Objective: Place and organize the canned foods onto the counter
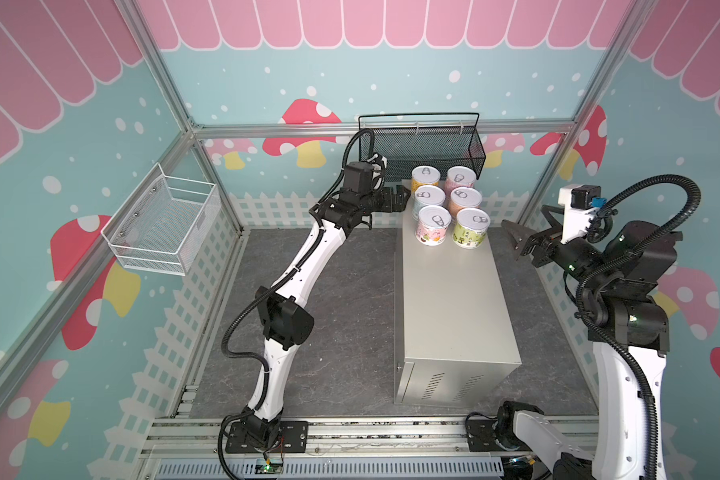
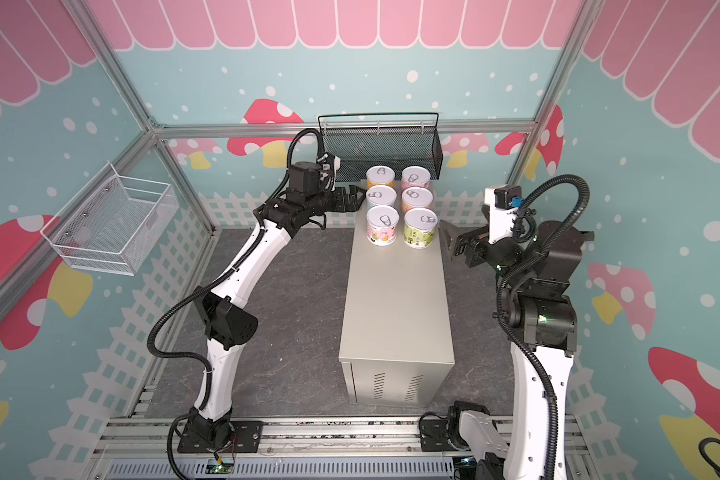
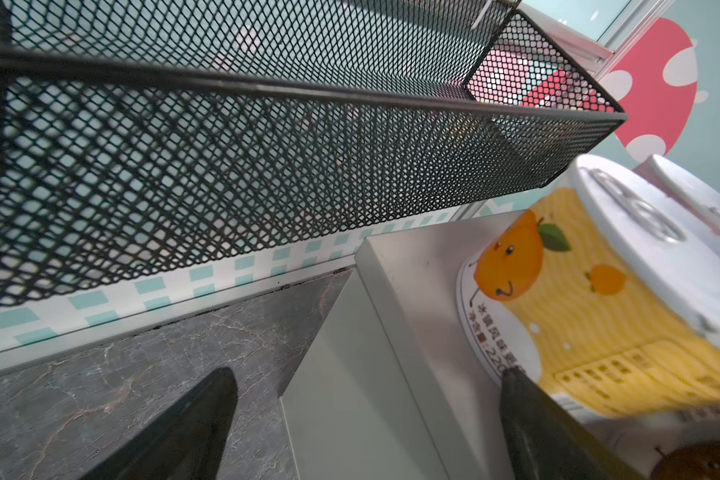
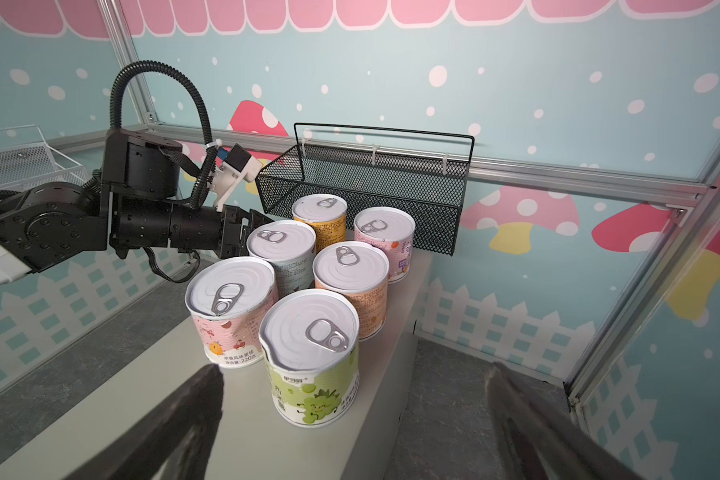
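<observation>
The left gripper (image 1: pixel 404 198) and right gripper (image 1: pixel 518 243) are hanging wide open, holding nothing, flanking the canned foods (image 1: pixel 449 208). These are standing two-by-three at the far end of the counter (image 1: pixel 454 299), under the black mesh basket (image 1: pixel 425 153). Dark marbled floor (image 1: pixel 350 311) and mushroom-patterned walls (image 1: pixel 391 91) are surrounding everything.

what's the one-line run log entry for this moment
cans: six upright on counter, two rows | left jaws: open, empty, beside cans | right jaws: open, empty

the counter (image 1: pixel 454 299) is matt metal, the cans (image 1: pixel 433 226) smooth-lidded, the basket (image 1: pixel 425 153) black mesh.
</observation>
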`<control>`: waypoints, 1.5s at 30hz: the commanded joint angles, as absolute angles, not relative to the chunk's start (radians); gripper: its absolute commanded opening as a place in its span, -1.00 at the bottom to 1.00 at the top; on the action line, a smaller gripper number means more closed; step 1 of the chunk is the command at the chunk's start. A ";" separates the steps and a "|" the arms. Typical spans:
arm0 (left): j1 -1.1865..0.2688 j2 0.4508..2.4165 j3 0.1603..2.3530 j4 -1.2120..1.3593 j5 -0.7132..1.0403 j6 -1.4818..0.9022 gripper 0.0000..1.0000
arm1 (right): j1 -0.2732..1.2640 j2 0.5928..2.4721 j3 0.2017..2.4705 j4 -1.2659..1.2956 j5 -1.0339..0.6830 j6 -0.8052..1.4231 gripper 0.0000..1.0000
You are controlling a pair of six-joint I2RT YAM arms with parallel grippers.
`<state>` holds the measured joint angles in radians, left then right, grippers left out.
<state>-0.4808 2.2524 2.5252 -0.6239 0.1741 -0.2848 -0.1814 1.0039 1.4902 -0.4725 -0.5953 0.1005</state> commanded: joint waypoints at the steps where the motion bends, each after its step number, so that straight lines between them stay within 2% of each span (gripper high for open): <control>1: -0.495 2.283 2.546 -0.667 0.199 -0.290 0.98 | -0.175 0.992 1.481 -0.463 -0.599 0.079 0.99; 31: -0.494 2.274 2.543 -0.684 0.187 -0.306 0.98 | -0.176 0.984 1.473 -0.462 -0.591 0.076 0.99; 45: -0.497 2.130 2.316 -0.657 0.169 -0.302 0.98 | -0.176 0.980 1.471 -0.463 -0.587 0.074 0.99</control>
